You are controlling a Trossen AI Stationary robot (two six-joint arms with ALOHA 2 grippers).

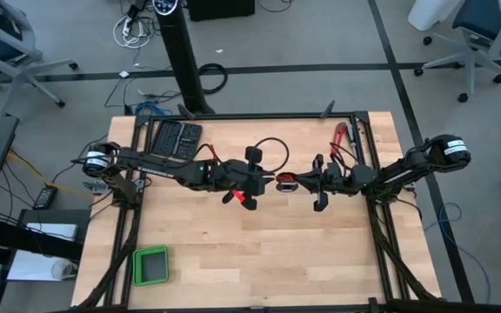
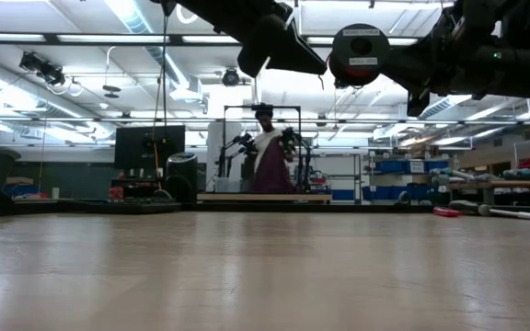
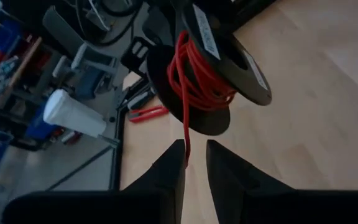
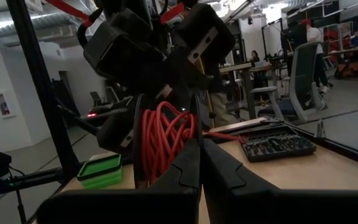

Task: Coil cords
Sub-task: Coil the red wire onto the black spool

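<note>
A black spool (image 3: 241, 68) wound with thin red cord (image 3: 197, 81) hangs above the table's middle (image 1: 283, 183). My right gripper (image 4: 201, 152) is shut on it, coming from the table's right (image 1: 298, 183). My left gripper (image 3: 195, 152) stands just left of the spool (image 1: 249, 191), its fingers a narrow gap apart. A straight strand of the cord (image 3: 186, 140) runs from the spool into that gap. The wound cord also shows in the right wrist view (image 4: 163, 143). Both arms show only as dark shapes at the top of the low view. My left gripper has the cord's strand (image 3: 186, 155) running between its fingers, against the inner side of one finger (image 3: 173, 168). The strand is straight from the spool to that finger. A gap shows beside it, and I cannot tell whether it is pinched farther back. My right gripper pinches the spool's rim (image 4: 197, 118) between its two fingers, coming level from the table's right side. The spool is lifted clear of the table, its flanges roughly upright.
A black case of tool bits (image 1: 177, 139) lies at the far left. A green box (image 1: 150, 265) sits near the front left. A red-handled tool (image 1: 342, 139) lies at the far right by the frame. A person (image 2: 267, 156) stands in the room beyond.
</note>
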